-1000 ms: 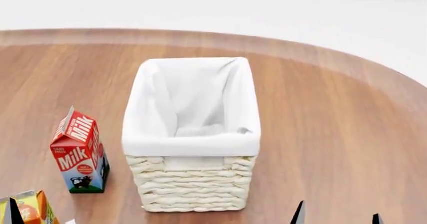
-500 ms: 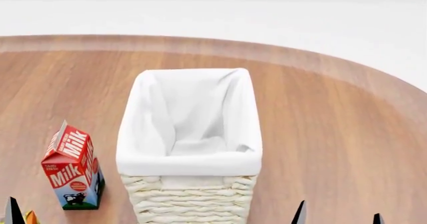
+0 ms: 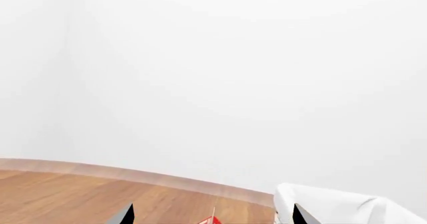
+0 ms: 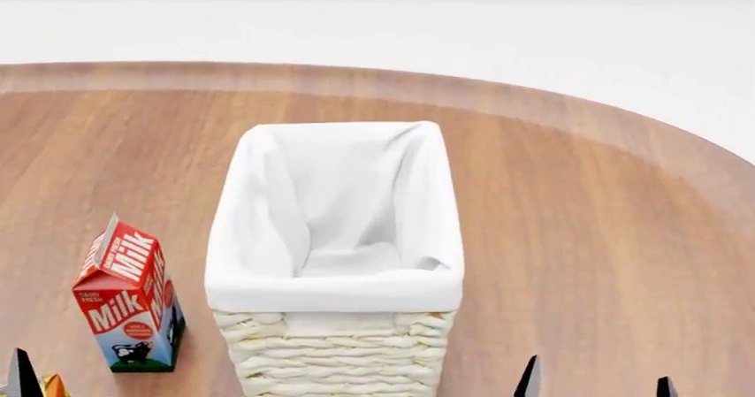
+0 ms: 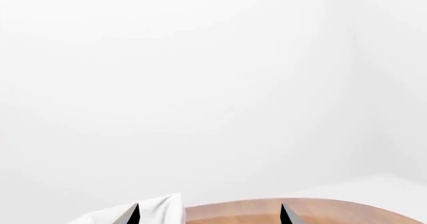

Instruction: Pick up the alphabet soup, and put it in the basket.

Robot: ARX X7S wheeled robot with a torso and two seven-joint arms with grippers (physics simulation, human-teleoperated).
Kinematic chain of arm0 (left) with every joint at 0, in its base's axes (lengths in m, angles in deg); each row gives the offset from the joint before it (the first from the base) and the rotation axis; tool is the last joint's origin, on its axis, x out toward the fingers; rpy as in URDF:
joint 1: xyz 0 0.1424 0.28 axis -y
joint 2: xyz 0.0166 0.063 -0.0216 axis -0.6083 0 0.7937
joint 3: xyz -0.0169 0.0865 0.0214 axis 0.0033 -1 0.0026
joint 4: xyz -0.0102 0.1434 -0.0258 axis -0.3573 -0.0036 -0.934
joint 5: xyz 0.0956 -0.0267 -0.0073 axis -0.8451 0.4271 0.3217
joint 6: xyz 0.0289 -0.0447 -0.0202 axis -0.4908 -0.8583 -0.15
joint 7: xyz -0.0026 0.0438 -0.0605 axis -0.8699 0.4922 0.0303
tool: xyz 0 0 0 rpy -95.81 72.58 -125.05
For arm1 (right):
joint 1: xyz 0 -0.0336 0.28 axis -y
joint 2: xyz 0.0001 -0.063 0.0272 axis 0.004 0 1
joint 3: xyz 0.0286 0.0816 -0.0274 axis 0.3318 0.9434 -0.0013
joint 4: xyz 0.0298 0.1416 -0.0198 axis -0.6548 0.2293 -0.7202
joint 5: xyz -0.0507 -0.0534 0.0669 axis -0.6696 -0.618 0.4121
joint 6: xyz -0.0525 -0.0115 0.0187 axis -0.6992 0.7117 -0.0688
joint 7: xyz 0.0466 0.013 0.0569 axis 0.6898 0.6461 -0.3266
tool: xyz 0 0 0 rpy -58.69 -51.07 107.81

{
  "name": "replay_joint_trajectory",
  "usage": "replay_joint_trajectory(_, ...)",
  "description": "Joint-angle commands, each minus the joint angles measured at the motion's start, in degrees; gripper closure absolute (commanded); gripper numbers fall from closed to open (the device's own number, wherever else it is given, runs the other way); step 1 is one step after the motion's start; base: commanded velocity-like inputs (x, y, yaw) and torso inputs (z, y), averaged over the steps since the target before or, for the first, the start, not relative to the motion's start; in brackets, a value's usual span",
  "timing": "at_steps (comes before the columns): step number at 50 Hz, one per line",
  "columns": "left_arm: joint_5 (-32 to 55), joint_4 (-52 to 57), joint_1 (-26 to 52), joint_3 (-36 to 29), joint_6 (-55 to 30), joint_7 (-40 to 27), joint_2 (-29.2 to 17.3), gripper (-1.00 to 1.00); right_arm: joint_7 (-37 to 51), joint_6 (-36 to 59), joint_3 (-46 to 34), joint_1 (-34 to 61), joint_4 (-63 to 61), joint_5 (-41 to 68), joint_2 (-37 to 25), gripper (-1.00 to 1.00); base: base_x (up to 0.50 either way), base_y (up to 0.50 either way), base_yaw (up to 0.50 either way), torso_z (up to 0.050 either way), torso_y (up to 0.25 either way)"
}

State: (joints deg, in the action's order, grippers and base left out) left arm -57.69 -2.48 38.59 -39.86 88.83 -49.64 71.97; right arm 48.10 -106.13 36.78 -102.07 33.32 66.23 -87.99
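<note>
Basket sitting mid-table, both grippers parked wide apart at the near edge.

The basket (image 4: 336, 264) stands upright in the middle of the round wooden table (image 4: 590, 220), pale wicker with its white lining folded over the rim, nothing visible inside. The right gripper (image 4: 597, 385) only pokes its two dark tips up at the near right, spread wide with nothing between them, near and right of the basket and not touching it. The left gripper (image 3: 210, 215) shows spread, empty tips in its wrist view too, with the basket's rim just past one tip. Left of the basket, apart from it, stands a red-topped carton (image 4: 127, 298) reading "Milk" with a little cow picture. No soup can in sight that I can spot.
</note>
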Motion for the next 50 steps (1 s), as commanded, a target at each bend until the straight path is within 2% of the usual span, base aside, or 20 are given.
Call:
replay_joint_trajectory(1,0.42,-0.07,-0.10,0.07,0.32,-0.02,-0.40,-1.00,-1.43,-0.96,-0.21,-1.10,-1.16,1.36,-1.68,-1.00,0.00,0.00,0.00,0.000,0.000)
replay_joint_trajectory(18,0.26,-0.96,0.78,-0.69,-0.19,-0.10,-0.43,-1.00,-18.29,-1.70,-7.45,-2.63,-3.88,18.20,-10.80,-1.00,0.00,0.00,0.00,0.000,0.000)
replay_joint_trajectory(24,0.11,-0.47,0.58,-0.88,-0.43,-0.33,-0.54,-1.00,-20.72,-2.32,-8.29,-2.62,-3.12,17.83,-11.62,-1.00,0.00,0.00,0.00,0.000,0.000)
replay_joint_trajectory(28,0.23,-0.40,0.41,-0.80,-0.30,-0.42,-0.67,-1.00,-27.25,-3.86,-10.19,-3.49,-3.52,21.78,-14.18,-1.00,0.00,0.00,0.00,0.000,0.000)
replay_joint_trajectory(35,0.22,-1.22,0.85,-0.97,-0.06,-0.32,-0.70,-1.00,-33.67,-4.11,-13.40,-4.96,-4.50,21.34,-17.27,-1.00,0.00,0.00,0.00,0.000,0.000)
replay_joint_trajectory(50,0.15,-1.54,1.04,-1.05,0.23,-0.70,-0.75,-1.00,-40.17,-3.40,-18.09,-6.23,-4.50,16.57,-19.87,-1.00,0.00,0.00,0.00,0.000,0.000)
